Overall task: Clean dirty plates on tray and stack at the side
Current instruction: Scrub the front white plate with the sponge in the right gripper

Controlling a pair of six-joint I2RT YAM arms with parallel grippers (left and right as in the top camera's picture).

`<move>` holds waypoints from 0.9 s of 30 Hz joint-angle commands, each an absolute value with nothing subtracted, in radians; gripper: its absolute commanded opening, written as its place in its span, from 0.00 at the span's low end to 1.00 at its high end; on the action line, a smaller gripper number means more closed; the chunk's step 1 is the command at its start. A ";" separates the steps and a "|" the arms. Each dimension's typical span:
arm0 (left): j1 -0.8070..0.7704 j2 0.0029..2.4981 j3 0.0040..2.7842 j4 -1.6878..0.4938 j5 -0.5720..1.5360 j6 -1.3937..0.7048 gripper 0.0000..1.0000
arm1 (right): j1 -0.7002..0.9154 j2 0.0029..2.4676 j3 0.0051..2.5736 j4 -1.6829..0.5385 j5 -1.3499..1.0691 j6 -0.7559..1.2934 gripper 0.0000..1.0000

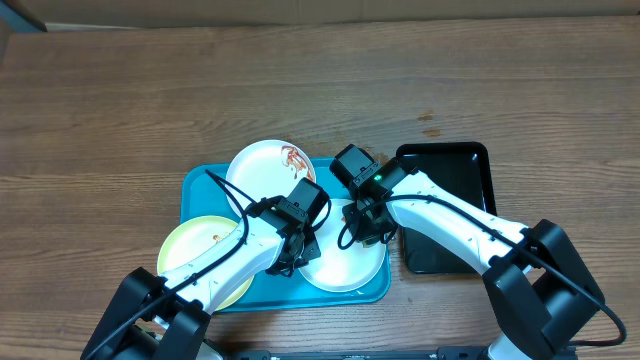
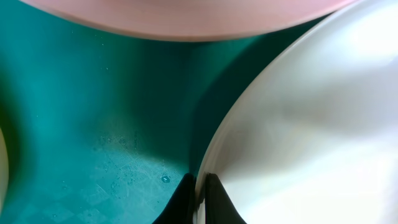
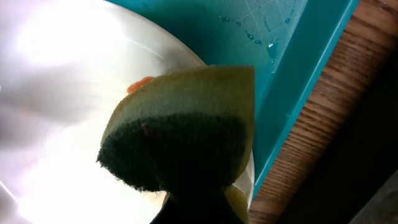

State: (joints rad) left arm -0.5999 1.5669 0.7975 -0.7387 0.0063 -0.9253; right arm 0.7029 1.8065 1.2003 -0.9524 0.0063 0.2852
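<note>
Pinching the rim of the near white plate (image 1: 345, 265), the left gripper (image 2: 199, 185) has its two fingers closed on the thin edge, one on each face. This looks meant to pin the plate so it cannot slide or spin under scrubbing. Just across that plate the right gripper (image 1: 366, 222) is clamped on a sponge (image 3: 186, 124), dark green scouring face up and yellow body turned toward the white surface. Whether the pad actually touches the plate cannot be told from the wrist view. A small orange smear (image 3: 140, 84) shows on the plate right beside the sponge's edge, so the wiping of this plate seems unfinished. The plate lies flat in the near right corner of the tray (image 1: 203, 192), its rim close to the raised wall, with water droplets (image 3: 268, 45) on the bare turquoise floor nearby. To the left, also on the tray, sits the yellow-green plate (image 1: 200, 255), with a faint brown mark near its top and partly under the left arm. Farther back, the far white plate (image 1: 262, 170) carries a clear brown-red sauce streak (image 1: 293, 157) and overlaps the tray's back rim. Beyond the right arm a black tray (image 1: 450, 190) rests on the wooden table (image 1: 120, 100) beside the blue one, a likely spot for stacking; no plate is stacked yet.
</note>
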 commanded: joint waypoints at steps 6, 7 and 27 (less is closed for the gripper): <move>-0.588 1.589 0.773 -0.756 -0.051 -0.931 0.04 | 0.706 1.803 1.197 -0.974 -0.028 0.296 0.04; -0.588 1.589 0.773 -0.754 -0.051 -0.931 0.04 | 0.706 1.803 1.197 -0.978 -0.026 0.296 0.04; -0.588 1.589 0.773 -0.752 -0.047 -0.920 0.04 | 0.706 1.803 1.196 -0.958 0.133 0.342 0.04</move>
